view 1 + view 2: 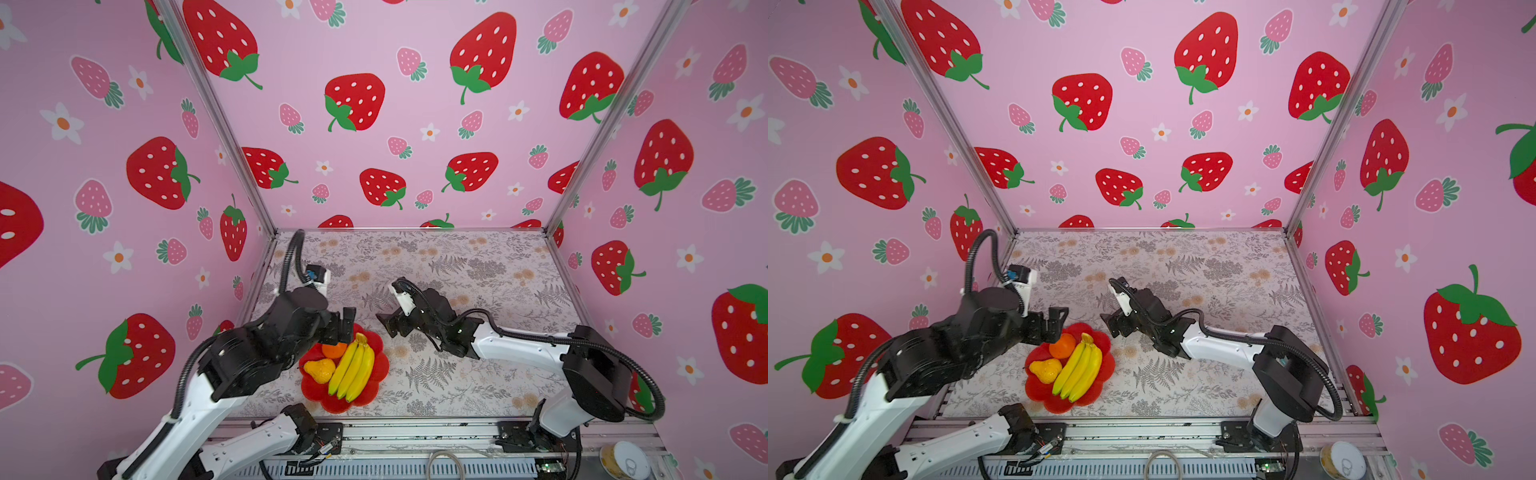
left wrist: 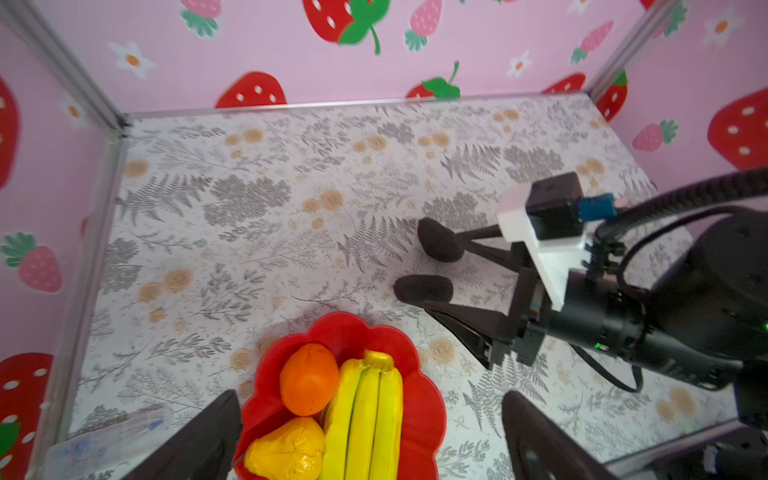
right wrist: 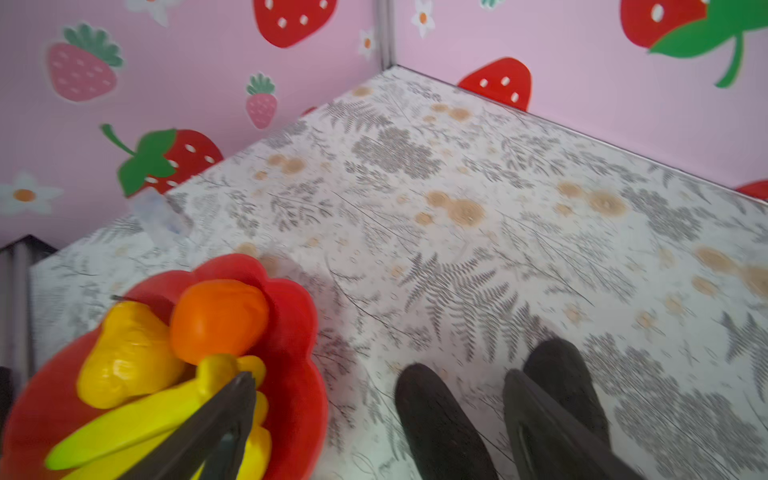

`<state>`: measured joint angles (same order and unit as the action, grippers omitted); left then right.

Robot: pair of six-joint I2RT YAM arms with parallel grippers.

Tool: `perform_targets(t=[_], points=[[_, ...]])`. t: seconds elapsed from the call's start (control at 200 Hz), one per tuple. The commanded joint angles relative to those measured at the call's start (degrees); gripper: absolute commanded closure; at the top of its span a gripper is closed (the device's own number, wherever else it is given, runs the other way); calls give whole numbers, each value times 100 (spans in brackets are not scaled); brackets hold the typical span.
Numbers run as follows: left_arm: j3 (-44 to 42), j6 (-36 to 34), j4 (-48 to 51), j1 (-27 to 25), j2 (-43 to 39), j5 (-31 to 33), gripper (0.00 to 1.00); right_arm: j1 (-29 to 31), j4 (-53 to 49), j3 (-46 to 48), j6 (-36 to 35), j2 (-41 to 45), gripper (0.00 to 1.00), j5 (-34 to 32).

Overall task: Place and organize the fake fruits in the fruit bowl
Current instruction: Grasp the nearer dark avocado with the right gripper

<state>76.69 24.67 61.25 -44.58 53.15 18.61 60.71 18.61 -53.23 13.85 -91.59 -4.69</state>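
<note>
I see the fruit bowl (image 1: 379,362) near the table's front edge, with the banana bunch (image 1: 353,370), orange (image 1: 333,350) and pear (image 1: 320,370) inside; the far side is open. My left gripper (image 1: 345,326) gapes over the bowl's rim. My right gripper (image 1: 384,324) is spread beside the bowl, over bare tabletop.

Three pink walls (image 1: 374,50) printed with big red strawberries (image 1: 354,101), smaller pink ones and white flowers (image 1: 429,132) box in the counter (image 1: 478,257), which wears a grey fern and tan blossom pattern. Aluminium posts (image 1: 220,120) mark the back corners; an aluminium rail (image 1: 415,432) runs along the front, a white-lidded can (image 1: 625,459) at its right end
</note>
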Motion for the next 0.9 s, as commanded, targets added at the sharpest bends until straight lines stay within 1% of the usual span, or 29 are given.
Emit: perform_targets(t=[0.0, 0.095, 0.185, 0.44, 0.565, 0.67, 0.895], points=[[-295, -270, -335, 164, 506, -1294, 1, -116, -201, 305, -90, -71, 5, -333], [-526, -232, -541, 326, 732, -1775, 1, -179, -125, 340, -151, -261, 5, -256], [-750, -175, -744, 446, 782, -1986, 1, -205, -13, 331, -163, -489, 5, -110], [-1055, -124, -890, 596, 603, -2019, 1, -313, 178, 252, -83, -1015, 7, 180], [-1147, -77, -938, 654, 538, -2019, 1, -372, 299, 235, -66, -1212, 14, 197], [-1171, -70, -977, 691, 539, -2052, 1, -392, 383, 217, -66, -1328, 18, 235], [-1210, -33, -1032, 696, 539, -2024, 1, -401, 549, 155, -189, -1510, 18, 328]])
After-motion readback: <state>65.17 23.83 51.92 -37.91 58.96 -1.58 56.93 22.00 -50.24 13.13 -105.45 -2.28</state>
